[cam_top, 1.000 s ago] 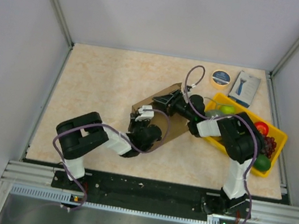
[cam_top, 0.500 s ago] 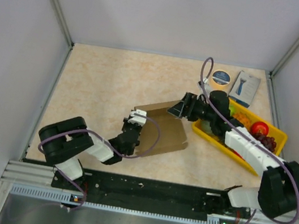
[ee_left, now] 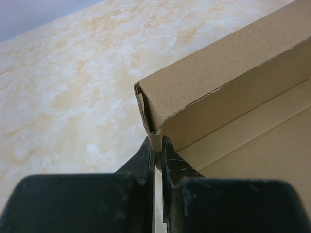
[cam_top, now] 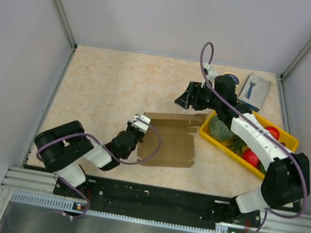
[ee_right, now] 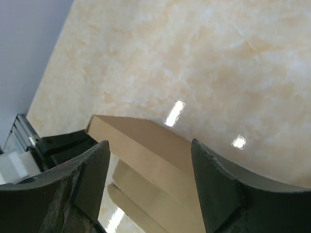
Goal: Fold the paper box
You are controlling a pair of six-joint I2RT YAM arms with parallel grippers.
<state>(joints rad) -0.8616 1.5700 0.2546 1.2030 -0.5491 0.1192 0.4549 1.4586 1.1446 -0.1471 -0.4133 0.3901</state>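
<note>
While the marbled table (cam_top: 101,83) fills most of the overhead view, the paper box (cam_top: 172,143) lies on it near the middle, between the two arms, with its right end just beside the yellow tray (cam_top: 290,141). The box is only partly formed: its far wall stands up along the back edge, and the rest of the sheet lies open and flat toward the arms.

The right gripper (cam_top: 186,96) hangs above and beyond that far wall, apart from the cardboard. Its jaws are spread wide and it holds nothing; its wrist view looks down on the box's top edge through the gap. The left gripper (ee_left: 155,145) is at the box's far-left corner. Its jaws are pressed almost together on the thin cardboard wall just below the folded corner.

That single narrow pinch looks like the weak point. With the right gripper off the box, any pull or twist from the left arm would probably drag the light sheet across the smooth table rather than crease it. It could also tear or crush the pinched corner. The raised wall may sag back flat with nothing supporting its right end. If the box slides right, it could ride up against the tray. The blue-and-white box (cam_top: 254,91) and roll of tape (cam_top: 229,81) sit well clear.
</note>
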